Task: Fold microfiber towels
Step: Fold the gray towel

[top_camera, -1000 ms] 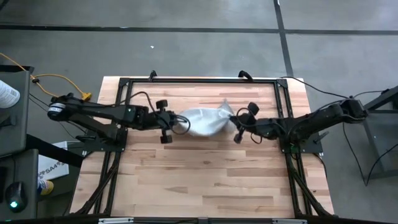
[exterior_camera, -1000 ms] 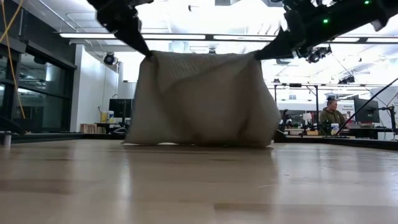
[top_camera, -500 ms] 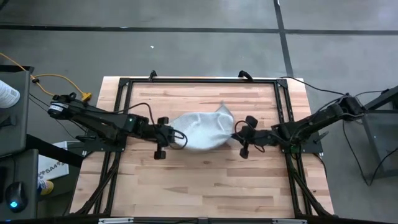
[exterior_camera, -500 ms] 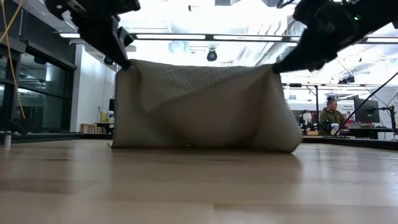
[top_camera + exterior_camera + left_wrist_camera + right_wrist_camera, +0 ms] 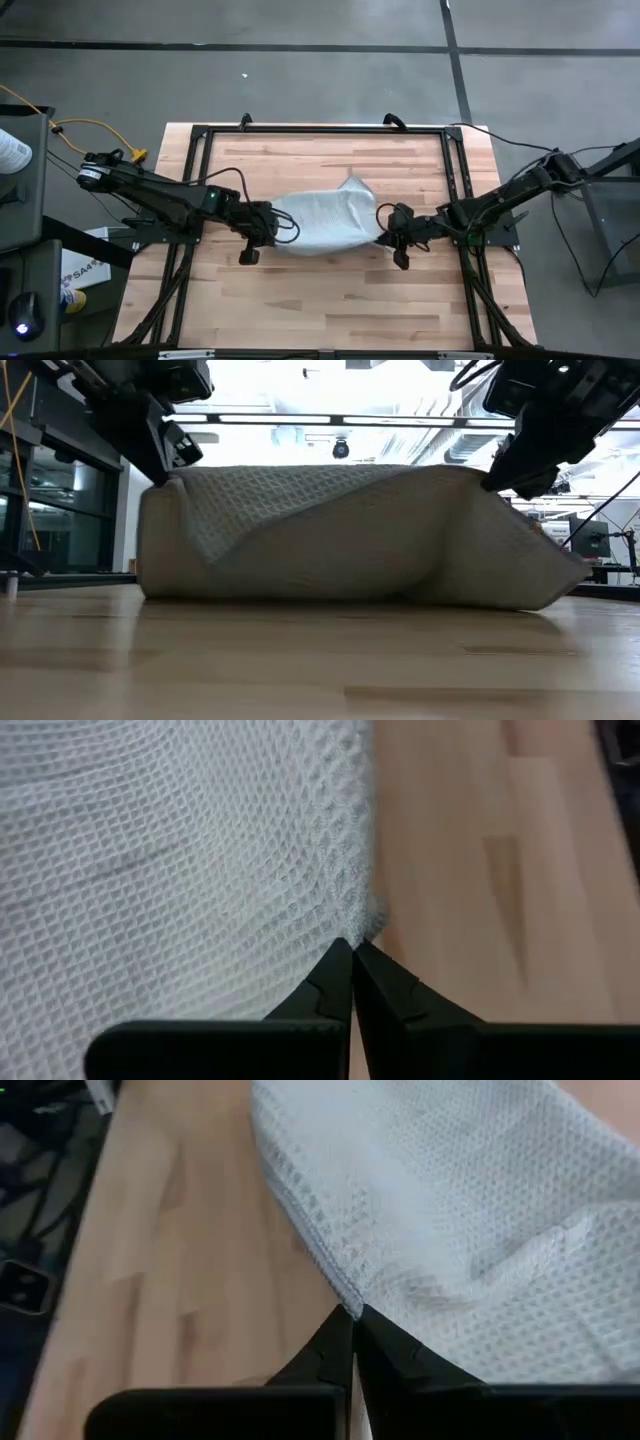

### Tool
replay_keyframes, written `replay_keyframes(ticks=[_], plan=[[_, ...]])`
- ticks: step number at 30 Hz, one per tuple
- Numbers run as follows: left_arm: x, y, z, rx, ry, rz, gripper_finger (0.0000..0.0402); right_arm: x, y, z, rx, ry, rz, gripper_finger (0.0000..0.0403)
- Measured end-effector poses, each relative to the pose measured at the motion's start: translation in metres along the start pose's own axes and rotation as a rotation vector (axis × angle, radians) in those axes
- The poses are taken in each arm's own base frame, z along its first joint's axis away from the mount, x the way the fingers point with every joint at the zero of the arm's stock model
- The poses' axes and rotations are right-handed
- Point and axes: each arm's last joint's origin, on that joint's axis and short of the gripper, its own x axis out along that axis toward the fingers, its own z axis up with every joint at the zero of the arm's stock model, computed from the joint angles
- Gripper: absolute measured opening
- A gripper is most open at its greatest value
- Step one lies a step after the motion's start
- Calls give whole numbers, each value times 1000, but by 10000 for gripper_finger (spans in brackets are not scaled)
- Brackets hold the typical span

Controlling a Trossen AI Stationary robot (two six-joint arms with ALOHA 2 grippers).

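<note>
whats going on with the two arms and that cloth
The two dark robot arms are handling one light grey-white waffle-textured towel near the middle of the wooden table. The left gripper is shut on one towel corner and the right gripper on another. Between them the cloth's upper edge is held raised while its lower part rests on the tabletop.

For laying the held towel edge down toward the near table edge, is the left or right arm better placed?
Neither clearly: left gripper and right gripper each pinch a corner of the towel, level across the table. Probably both move together.
</note>
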Motion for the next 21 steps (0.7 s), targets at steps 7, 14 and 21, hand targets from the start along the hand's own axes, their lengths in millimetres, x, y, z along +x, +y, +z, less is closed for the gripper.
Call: replay_keyframes(ticks=[7,14,21], plan=[[4,-3,0,4,19,-121,0,0,9,-3,56,16,66,3],[21,-4,2,8,52,-212,36,7,16,-4,130,32,155,13],[41,-4,-1,28,117,-282,85,15,18,-9,178,93,184,40]])
